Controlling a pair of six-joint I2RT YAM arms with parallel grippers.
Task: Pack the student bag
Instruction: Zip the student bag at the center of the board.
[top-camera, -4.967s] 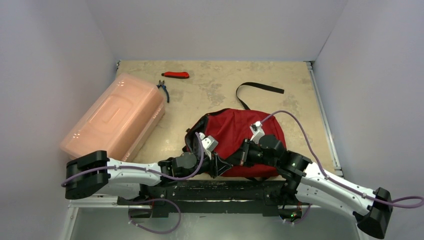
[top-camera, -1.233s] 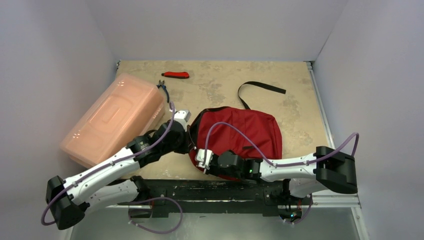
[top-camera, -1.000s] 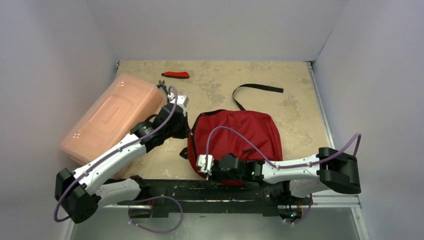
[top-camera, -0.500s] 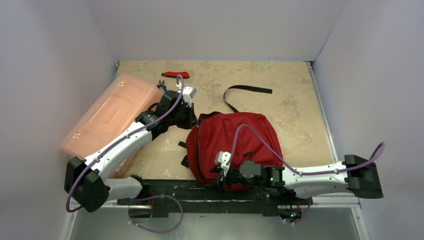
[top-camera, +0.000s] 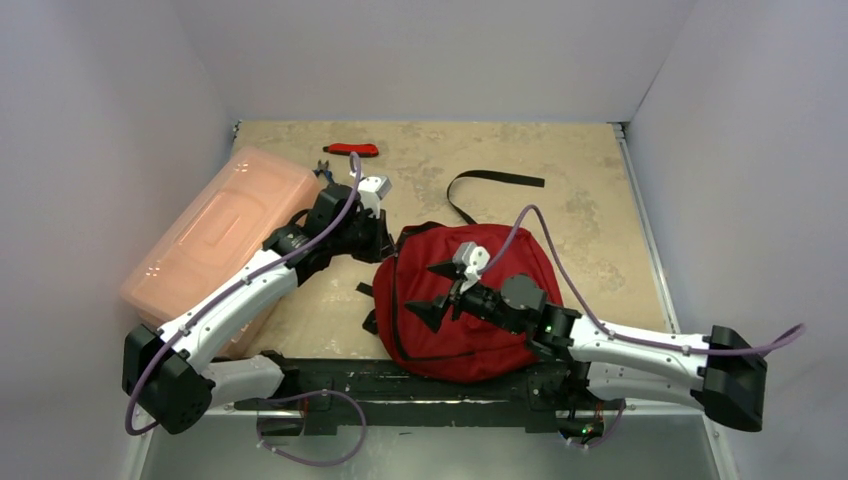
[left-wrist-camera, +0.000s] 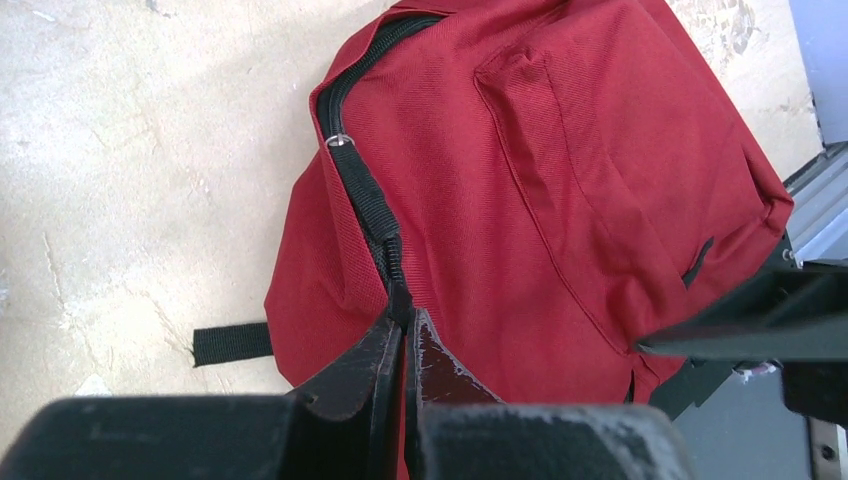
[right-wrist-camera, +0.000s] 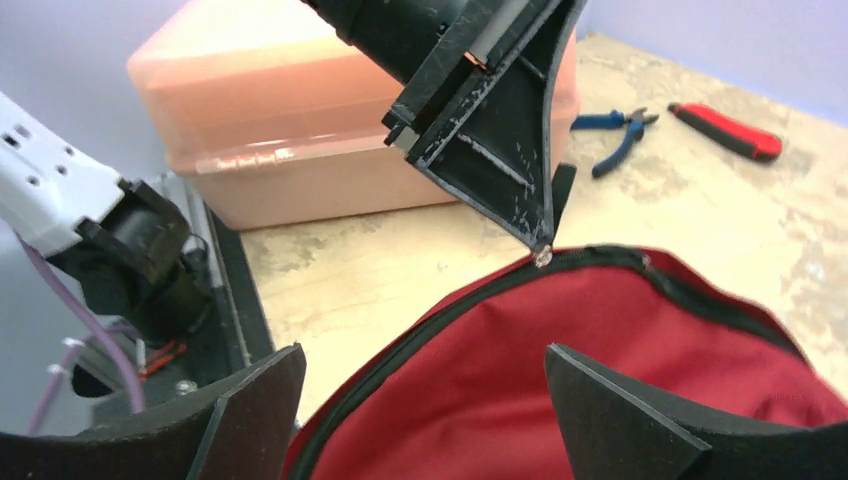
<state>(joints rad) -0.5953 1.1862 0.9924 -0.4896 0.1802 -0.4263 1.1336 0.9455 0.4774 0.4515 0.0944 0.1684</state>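
Now the student bag (left-wrist-camera: 560, 200) lies right under our left gripper (left-wrist-camera: 403, 318), whose closed jaws pinch its zipper (left-wrist-camera: 365, 195). We should pull steadily along the track, then bring our right gripper (right-wrist-camera: 425, 355), spread wide just above the fabric, down to brace it.

We find the red fabric backpack (top-camera: 470, 300) at the middle of the beige mottled table (top-camera: 600, 200), near its front edge. Left of it, along the wall, lies the pink translucent plastic box (top-camera: 225, 235). Just behind the box's far corner sit the blue-handled pliers (right-wrist-camera: 620, 130), and behind them the red-handled utility knife (top-camera: 352, 150). The backpack's long black webbing strap (top-camera: 490, 180) trails behind it.
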